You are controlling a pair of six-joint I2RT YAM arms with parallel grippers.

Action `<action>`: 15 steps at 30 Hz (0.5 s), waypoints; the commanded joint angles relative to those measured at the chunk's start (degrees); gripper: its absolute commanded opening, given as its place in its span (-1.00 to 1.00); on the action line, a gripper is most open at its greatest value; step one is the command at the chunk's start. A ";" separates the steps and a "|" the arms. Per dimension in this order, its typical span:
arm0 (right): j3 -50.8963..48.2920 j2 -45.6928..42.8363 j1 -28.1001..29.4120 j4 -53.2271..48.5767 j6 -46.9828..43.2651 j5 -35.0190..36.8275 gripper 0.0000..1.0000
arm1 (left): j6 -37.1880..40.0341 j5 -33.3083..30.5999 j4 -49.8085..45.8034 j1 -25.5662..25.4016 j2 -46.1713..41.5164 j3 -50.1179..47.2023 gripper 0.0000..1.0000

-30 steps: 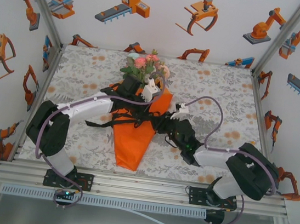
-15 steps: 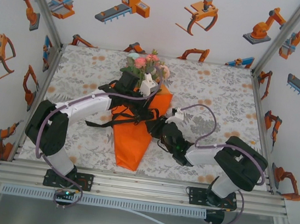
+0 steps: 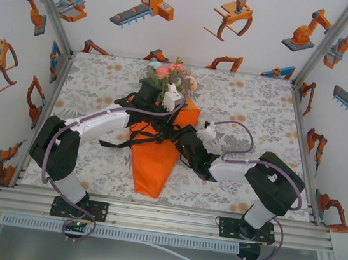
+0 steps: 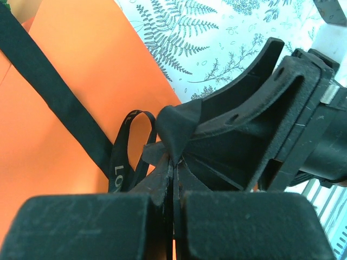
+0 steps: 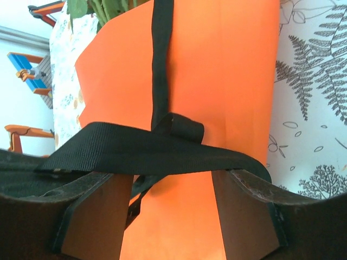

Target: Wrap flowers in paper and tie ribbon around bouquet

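Clearly the wrapping is done. The bouquet [image 3: 155, 156] lies in the middle of the worktop [image 3: 254, 108] as a cone of paper [image 5: 227, 81], narrow end toward the arms. The flowers [image 3: 172, 73] show above the wide far end.

The step in hand is, as I judge it, the tying. The ribbon [image 5: 152, 151] goes across the cone, and one strand runs along it toward the flowers. Where the strands cross, a small knot [image 5: 184, 127] sits on the paper; it looks loose, not pulled tight.

The left end effector [image 4: 173, 173] has its fingers pressed together and pinches a fold of the ribbon between them. Just beside it a small loop [image 4: 133, 141] of ribbon with pale letters stands up.

The right end effector [image 5: 168, 187] is very near the left one, at the right edge of the cone. Its fingers are spread apart, and the broad band of ribbon lies across in front of the tips, not pinched by them.

For the next move, I think the right end effector must close on one free strand near the knot. Then the two arms should pull away from each other to tighten it. The left pinch must not slip, and the pull should be gentle, so the cone does not open or slide on the worktop.
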 commanded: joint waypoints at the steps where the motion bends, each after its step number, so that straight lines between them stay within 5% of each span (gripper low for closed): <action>1: 3.04 2.19 -0.69 -0.62 1.54 2.94 0.10 | 0.64 1.74 0.78 -0.34 -1.05 -0.63 -1.00; 9: 5.69 8.63 -1.54 5.48 0.89 -0.16 -0.14 | 0.79 1.60 1.29 -0.52 -1.36 -1.48 -1.00; 15: 5.34 8.67 -1.55 6.40 0.42 -0.30 -0.75 | 1.09 0.54 1.21 -0.52 -1.53 -1.76 -1.00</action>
